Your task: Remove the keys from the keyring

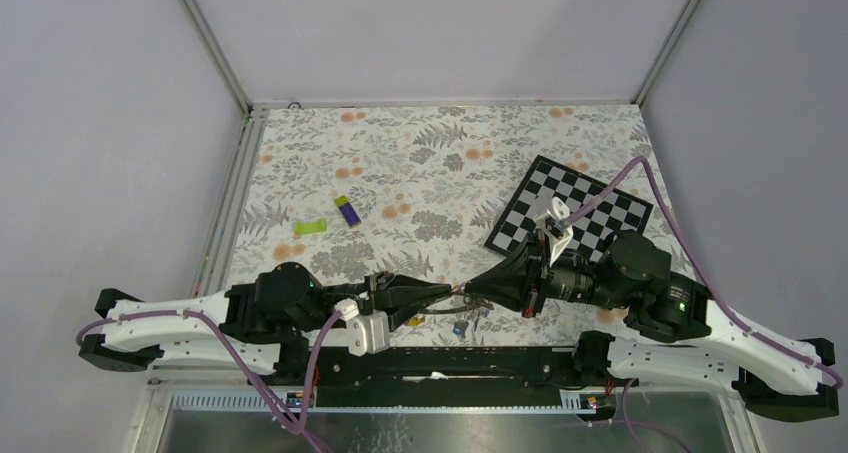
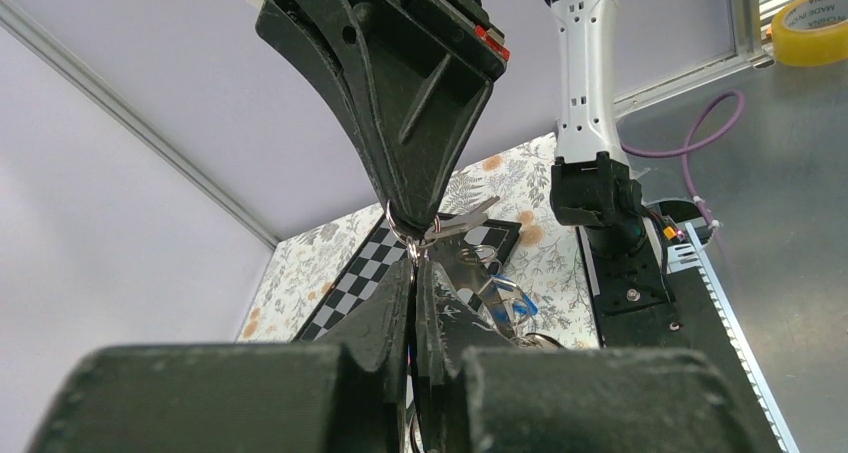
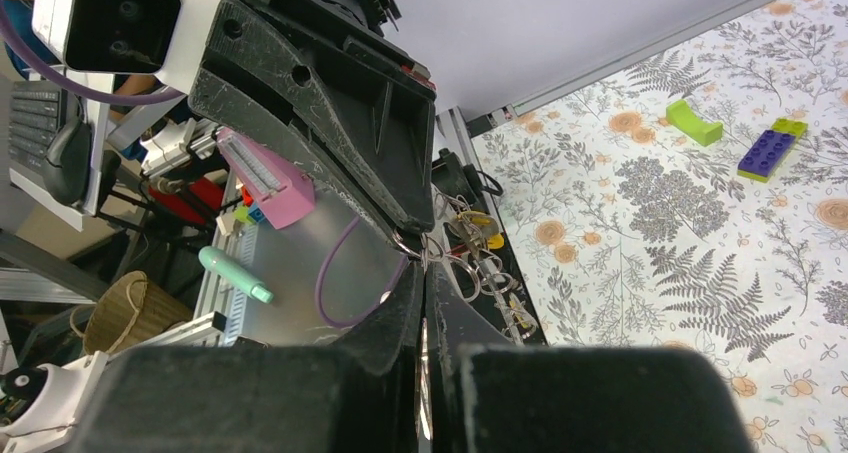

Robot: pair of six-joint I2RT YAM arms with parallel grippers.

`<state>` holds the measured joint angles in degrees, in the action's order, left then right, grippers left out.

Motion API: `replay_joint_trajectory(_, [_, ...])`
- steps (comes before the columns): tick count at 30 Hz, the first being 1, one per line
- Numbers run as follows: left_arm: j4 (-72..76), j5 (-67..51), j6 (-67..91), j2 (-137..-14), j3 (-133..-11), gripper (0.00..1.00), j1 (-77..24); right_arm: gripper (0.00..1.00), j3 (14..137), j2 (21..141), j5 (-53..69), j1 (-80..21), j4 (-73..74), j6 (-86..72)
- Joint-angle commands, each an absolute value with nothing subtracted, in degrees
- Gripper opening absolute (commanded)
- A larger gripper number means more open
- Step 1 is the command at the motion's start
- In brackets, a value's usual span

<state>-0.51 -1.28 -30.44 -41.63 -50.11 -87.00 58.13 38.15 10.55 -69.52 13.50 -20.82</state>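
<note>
A table covered with a grey and orange floral cloth (image 1: 440,163) is filling the top view. The left white and black arm (image 1: 180,328) and the right white and black arm (image 1: 720,338) are reaching inward from their bases, so they are meeting tip to tip above the near edge of the table, about midway between the bases. A black and white checkerboard (image 1: 590,208) is lying flat on the cloth, on the far side of the right arm.

The left gripper (image 2: 413,273) and the right gripper (image 3: 422,273) are pointing straight at each other, with their tips nearly touching. Both pairs of black jaws are pressed together, with no gap showing between the fingers.

A grey metal keyring (image 2: 391,223) is sitting right at that meeting point. It is showing as thin silver loops between the tips of both grippers. Each gripper seems to be pinching it, though the wrist views are too cramped to tell exactly where on the ring each one is biting.

The bunch of small metal keys (image 2: 462,219) is hanging off the ring just beside the jaws, clear of the cloth. It includes a blue-tagged key (image 2: 517,303) and a yellow-headed key (image 3: 488,241).

A purple and green block (image 1: 348,210) and a lime green piece (image 1: 309,227) are lying on the cloth, well apart from the grippers.
</note>
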Motion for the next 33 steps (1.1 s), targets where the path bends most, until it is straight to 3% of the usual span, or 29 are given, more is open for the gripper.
replay_joint_trajectory(1, [2.55, 0.31, -31.31, -40.01, -50.80, 0.00, -86.66, 0.00, 57.62, 35.10, 10.54, -69.12, 7.63, -21.90])
replay_joint_trajectory(17, [2.20, 1.23, -30.09, -41.37, -50.70, 0.00, -86.66, 0.00, 57.30, 37.69, 22.31, -69.13, 3.82, -19.58])
replay_joint_trajectory(33, [2.71, 1.14, -29.84, -42.18, -50.67, 0.00, -86.66, 0.00, 58.43, 40.25, 21.84, -69.16, 5.42, -17.36])
